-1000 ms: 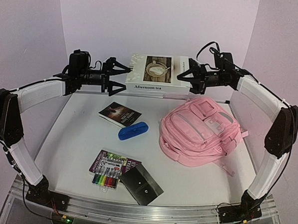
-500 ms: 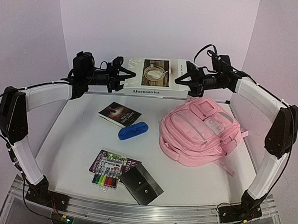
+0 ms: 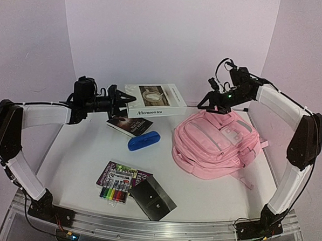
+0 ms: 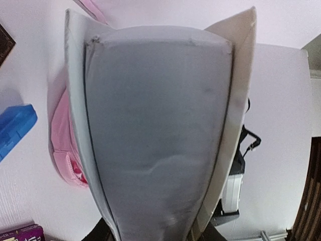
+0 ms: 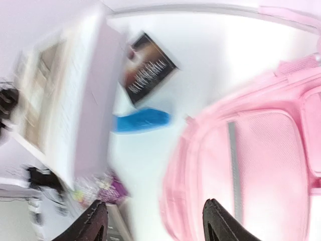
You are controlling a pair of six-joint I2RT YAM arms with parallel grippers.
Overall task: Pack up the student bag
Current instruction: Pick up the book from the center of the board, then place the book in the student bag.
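**Contents of the white surface [image 3: 83, 154], near to far, placed relative to the student bag**

1. Flat dark grey wallet-style folder [image 3: 152, 198]: nearest item, well left of the bag, lying against item 2.
2. Clear pack of coloured marker pens [image 3: 114, 192] on a purple paperback [image 3: 116, 172]: well left of the bag.
3. The student bag, a large soft pink fabric backpack [image 3: 216, 142]: lies flat on the right of the surface, front pockets up. Whether its main zip is open cannot be told. Nothing appears packed yet.
4. Blue oblong hard case [image 3: 143, 140]: just left of the bag.
5. Small dark paperback [image 3: 129, 122]: left of the bag, beyond the blue case.
6. Large white hardback titled "Afternoon tea" [image 3: 154, 98]: aloft, left of the bag's far end. The left jaws are clenched on its left end and carry it alone.
7. The right jaws are released, spread with nothing between them, and hover over the bag's far end, apart from the hardback.

**Change noted:** half a second ago both jaws pinched the hardback at opposite ends, high and level. Now the right end is free, and the book sits lower and tilted.

**Judgement:** the right arm is probably freed to open or steady the bag. A one-ended hold on so large a book could sag or slip.
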